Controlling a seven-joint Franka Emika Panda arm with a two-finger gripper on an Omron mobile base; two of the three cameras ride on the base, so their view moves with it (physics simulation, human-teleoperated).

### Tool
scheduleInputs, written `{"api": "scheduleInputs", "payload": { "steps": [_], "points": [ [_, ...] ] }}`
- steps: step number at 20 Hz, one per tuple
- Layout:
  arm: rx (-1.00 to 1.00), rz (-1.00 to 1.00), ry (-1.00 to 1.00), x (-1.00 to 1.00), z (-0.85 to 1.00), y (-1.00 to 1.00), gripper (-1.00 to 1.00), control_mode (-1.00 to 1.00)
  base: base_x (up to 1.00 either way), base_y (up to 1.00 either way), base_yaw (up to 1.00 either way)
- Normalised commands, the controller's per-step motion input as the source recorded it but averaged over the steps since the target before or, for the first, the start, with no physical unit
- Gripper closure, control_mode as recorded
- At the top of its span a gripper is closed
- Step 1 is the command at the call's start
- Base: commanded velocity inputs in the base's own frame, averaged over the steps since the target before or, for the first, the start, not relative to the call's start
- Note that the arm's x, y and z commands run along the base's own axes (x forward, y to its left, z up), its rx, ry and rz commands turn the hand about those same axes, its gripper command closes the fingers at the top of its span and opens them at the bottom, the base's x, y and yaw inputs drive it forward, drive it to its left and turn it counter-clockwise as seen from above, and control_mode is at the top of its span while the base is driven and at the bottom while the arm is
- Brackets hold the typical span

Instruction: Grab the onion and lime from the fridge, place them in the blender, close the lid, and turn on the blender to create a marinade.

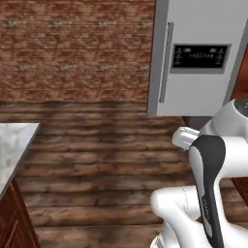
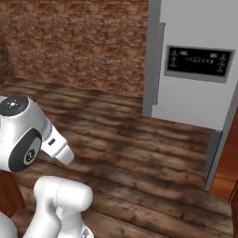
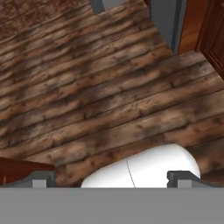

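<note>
In the left base view, start at the left edge: a pale marbled counter [image 1: 12, 150] juts in over a red-brown cupboard [image 1: 14, 218], and behind it a brick wall [image 1: 72, 48] fills the upper left. The wooden floor [image 1: 97, 160] spreads open across the middle. At the upper right stands the fridge [image 1: 203, 63], its grey door closed, with a long vertical handle [image 1: 167, 63] on its left side and a dark display panel [image 1: 200, 57] beside that. The arm [image 1: 208, 184] sits folded at the lower right, which you can read as a tucked travel pose, since the base stands well short of the fridge.

In the hand view, the gripper [image 3: 111, 178] points down at bare floorboards. Its two dark fingertips [image 3: 39, 178] rise near the bottom edge, well apart, so the hand is spread with nothing between the tips. The grey foot of the fridge [image 3: 168, 19] sits in that frame's upper right, far from the tips.

With the door closed, you cannot see the onion or the lime; judging from the task, they are presumably still inside. By that reckoning, you are at the very start: the base probably has to close in so the hand can reach that handle.
</note>
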Motion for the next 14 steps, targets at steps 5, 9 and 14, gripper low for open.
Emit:
{"api": "scheduleInputs", "payload": {
  "steps": [5,9,14],
  "points": [
    [0.0,0.0,0.0,0.0,0.0,0.0,-1.0,1.0,1.0,0.14,-0.1],
    [0.0,0.0,0.0,0.0,0.0,0.0,-1.0,1.0,1.0,0.19,-0.06],
    [0.0,0.0,0.0,0.0,0.0,0.0,-1.0,1.0,1.0,0.43,0.0]
  ]
}}
